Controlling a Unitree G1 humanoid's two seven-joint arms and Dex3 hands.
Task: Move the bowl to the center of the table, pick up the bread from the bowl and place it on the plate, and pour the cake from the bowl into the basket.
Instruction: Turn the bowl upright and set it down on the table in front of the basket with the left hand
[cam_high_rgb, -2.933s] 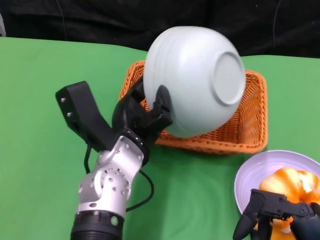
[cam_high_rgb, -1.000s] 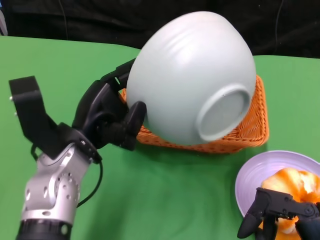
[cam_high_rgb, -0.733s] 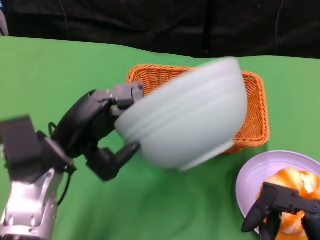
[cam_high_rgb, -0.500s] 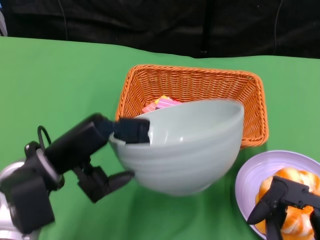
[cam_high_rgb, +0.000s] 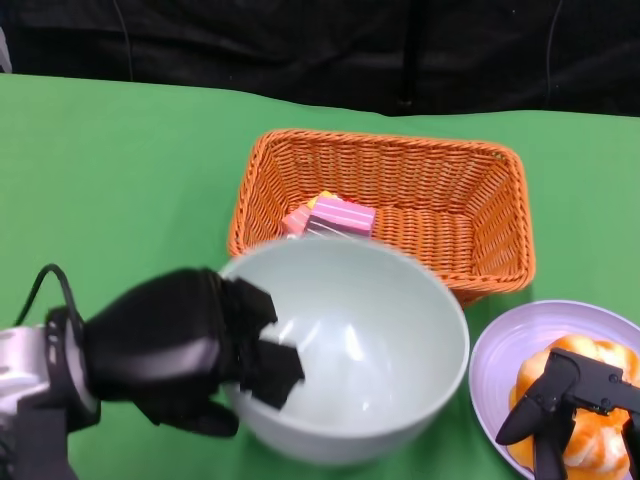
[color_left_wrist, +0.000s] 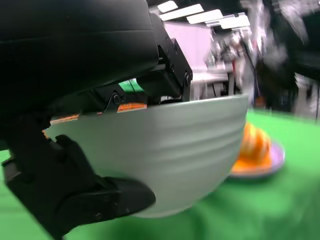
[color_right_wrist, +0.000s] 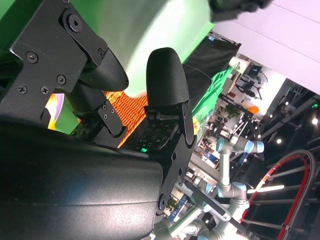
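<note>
My left hand (cam_high_rgb: 190, 352) grips the rim of the pale grey-green bowl (cam_high_rgb: 360, 340), which stands upright and empty just in front of the orange wicker basket (cam_high_rgb: 450, 215). The left wrist view shows the same bowl (color_left_wrist: 160, 150) from the side, pinched at its rim. A pink and yellow cake (cam_high_rgb: 328, 217) lies in the basket's near left corner. The orange bread (cam_high_rgb: 585, 385) sits on the lilac plate (cam_high_rgb: 495, 355) at the lower right. My right hand (cam_high_rgb: 580, 410) hovers over the bread with fingers closed, holding nothing.
A green cloth (cam_high_rgb: 120, 180) covers the table, with a black backdrop (cam_high_rgb: 300, 45) behind its far edge. Bowl, basket and plate crowd the near right; the left and far left cloth is bare.
The bowl has turned from tipped mouth-down over the basket to upright, and came down toward me in front of the basket. The cake now lies in the basket. My right hand barely moved.
</note>
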